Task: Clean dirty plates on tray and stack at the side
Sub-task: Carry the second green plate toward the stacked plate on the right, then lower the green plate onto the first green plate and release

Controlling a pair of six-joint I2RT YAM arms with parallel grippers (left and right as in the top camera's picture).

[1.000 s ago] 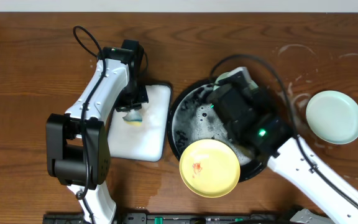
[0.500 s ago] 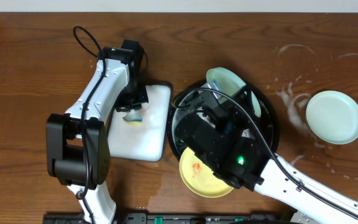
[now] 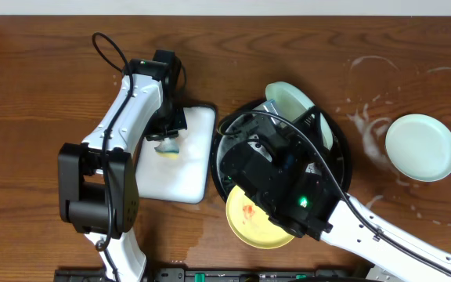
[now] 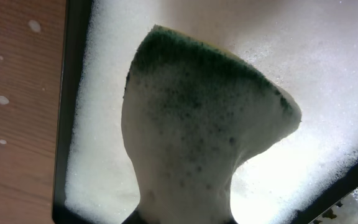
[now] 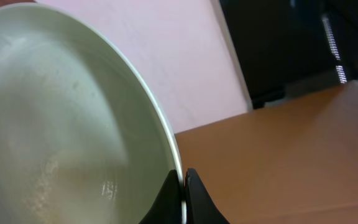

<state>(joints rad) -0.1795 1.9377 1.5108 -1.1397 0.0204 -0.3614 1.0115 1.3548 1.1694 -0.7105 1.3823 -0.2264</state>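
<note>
My right gripper (image 5: 182, 186) is shut on the rim of a pale mint-green plate (image 5: 73, 124) and holds it tilted above the far side of the black tray (image 3: 224, 137); the plate also shows in the overhead view (image 3: 290, 99). A pale yellow plate (image 3: 250, 221) with a red stain lies at the tray's near edge, partly under my right arm. A second mint-green plate (image 3: 421, 147) lies flat on the table at the right. My left gripper (image 3: 167, 141) is shut on a foamy green sponge (image 4: 197, 124) over the black dish (image 3: 186, 176).
The black dish (image 4: 104, 74) is full of white foam. Foam smears and wet marks lie on the wooden table (image 3: 366, 117) between the tray and the right-hand plate. My right arm covers much of the tray's middle.
My right arm has swung left over the tray and raised the mint-green plate, which now shows tilted at the tray's far side. The left arm and sponge have not moved.
</note>
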